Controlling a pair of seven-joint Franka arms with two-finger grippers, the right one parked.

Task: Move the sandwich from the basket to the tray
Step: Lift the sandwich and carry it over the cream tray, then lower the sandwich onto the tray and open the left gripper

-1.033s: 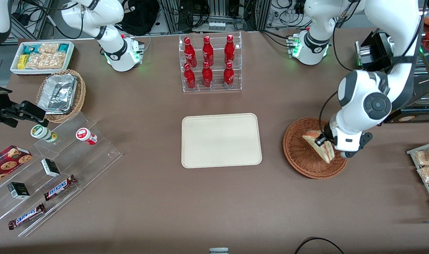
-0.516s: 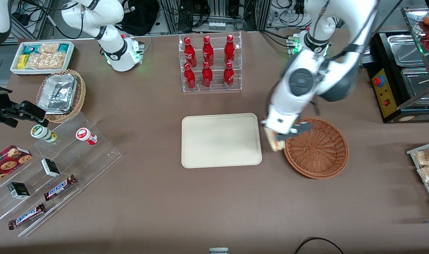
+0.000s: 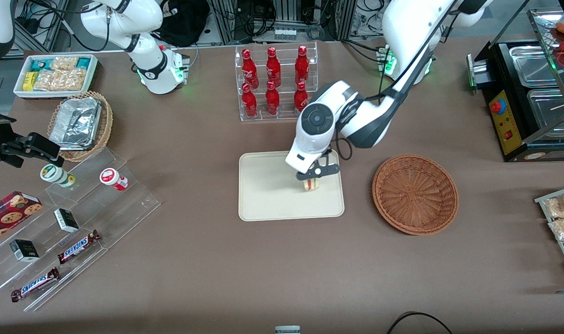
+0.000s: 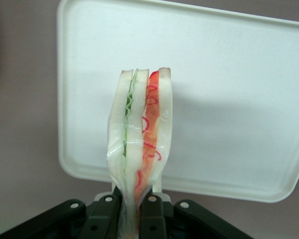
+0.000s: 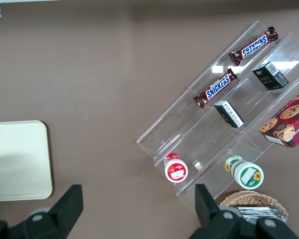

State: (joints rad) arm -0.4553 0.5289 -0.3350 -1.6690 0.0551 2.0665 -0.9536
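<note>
Nearest the front camera, bare table (image 3: 263,269). Next the tray (image 3: 268,195), cream, low rim, with the wicker basket (image 3: 415,194) beside it toward the working arm's end, nothing visible in it. Above the tray's basket-side half, the end effector (image 3: 312,176) is clamped on the sandwich (image 3: 311,184), fingers (image 4: 149,211) pinching one end of the wedge so the rest hangs down over the tray, cut edge with red and green filling facing the wrist camera. Cannot tell if the sandwich touches the tray yet. Judged step: lower and let go. Farther off, a clear rack of red bottles (image 3: 275,83).
</note>
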